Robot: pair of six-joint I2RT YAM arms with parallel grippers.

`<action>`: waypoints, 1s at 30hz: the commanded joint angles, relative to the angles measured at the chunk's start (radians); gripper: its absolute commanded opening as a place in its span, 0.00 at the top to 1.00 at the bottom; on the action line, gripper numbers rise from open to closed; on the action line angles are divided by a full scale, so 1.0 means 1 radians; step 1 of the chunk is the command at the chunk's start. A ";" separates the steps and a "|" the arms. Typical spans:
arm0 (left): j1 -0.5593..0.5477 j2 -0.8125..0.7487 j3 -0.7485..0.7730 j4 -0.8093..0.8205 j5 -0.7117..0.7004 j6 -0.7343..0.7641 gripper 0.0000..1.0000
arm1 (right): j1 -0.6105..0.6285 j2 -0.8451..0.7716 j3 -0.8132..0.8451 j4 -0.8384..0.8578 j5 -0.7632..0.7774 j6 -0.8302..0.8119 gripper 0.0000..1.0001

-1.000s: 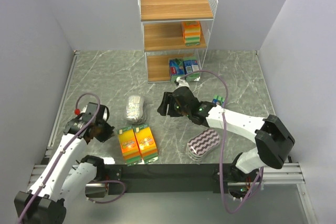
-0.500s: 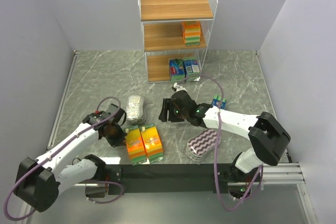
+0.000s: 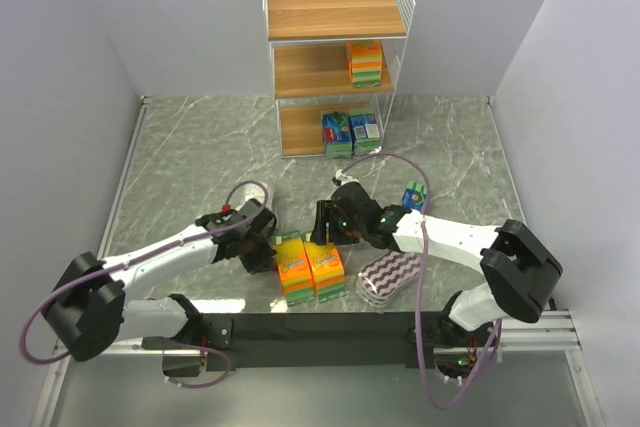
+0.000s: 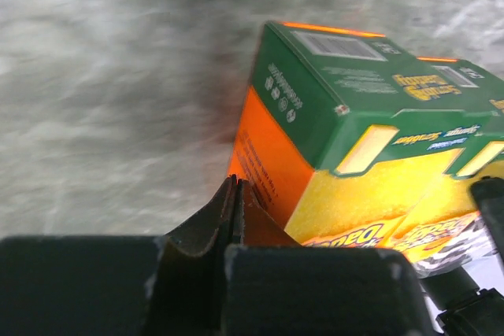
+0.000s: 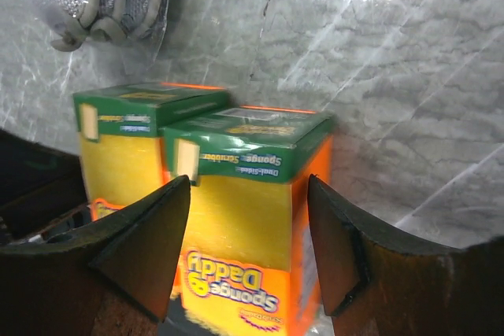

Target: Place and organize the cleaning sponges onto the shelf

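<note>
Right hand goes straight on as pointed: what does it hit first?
The right hand meets the nearer orange-yellow sponge pack first, which sits framed between its open fingers; how close is hard to judge.

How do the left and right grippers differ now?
The left gripper is shut, jaws pressed together; the right gripper is open, jaws wide apart. The left gripper comes at the orange packs from their left side and seems to touch the orange side wall; the right gripper sits at their far side, and contact cannot be told. Both are low over the table at the same two packs.
</note>
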State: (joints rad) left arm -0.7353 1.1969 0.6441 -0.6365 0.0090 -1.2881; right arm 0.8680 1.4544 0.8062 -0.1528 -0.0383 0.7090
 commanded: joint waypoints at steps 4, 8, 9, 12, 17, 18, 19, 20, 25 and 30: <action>-0.018 0.067 0.083 0.165 -0.006 0.021 0.99 | 0.009 -0.028 -0.006 -0.016 0.026 0.018 0.33; -0.018 0.133 0.137 0.199 -0.049 0.062 0.99 | 0.005 -0.034 0.021 -0.028 0.066 0.035 0.33; -0.016 0.147 0.152 0.202 -0.066 0.075 0.99 | -0.004 -0.032 0.042 -0.033 0.078 0.038 0.33; -0.010 0.200 0.216 0.198 -0.095 0.125 0.99 | -0.017 -0.008 0.093 -0.036 0.092 0.043 0.33; 0.072 0.248 0.272 0.228 -0.104 0.211 1.00 | -0.072 0.076 0.206 -0.044 0.110 0.020 0.34; 0.106 0.253 0.272 0.263 -0.096 0.220 1.00 | -0.080 0.090 0.224 -0.045 0.115 0.017 0.33; 0.123 0.260 0.269 0.274 -0.089 0.248 0.99 | -0.090 0.119 0.246 -0.047 0.110 0.004 0.34; 0.140 0.266 0.275 0.282 -0.090 0.256 1.00 | -0.104 0.135 0.284 -0.048 0.109 -0.005 0.34; 0.208 0.328 0.314 0.342 -0.090 0.322 1.00 | -0.118 0.250 0.404 -0.051 0.086 -0.060 0.35; 0.264 0.369 0.307 0.353 -0.066 0.337 1.00 | -0.118 0.357 0.525 -0.068 0.014 -0.097 0.36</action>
State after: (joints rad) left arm -0.4927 1.5631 0.9260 -0.3954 -0.1020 -0.9779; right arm 0.7296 1.7706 1.2598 -0.2478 0.0906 0.6342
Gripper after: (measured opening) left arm 0.012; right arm 0.647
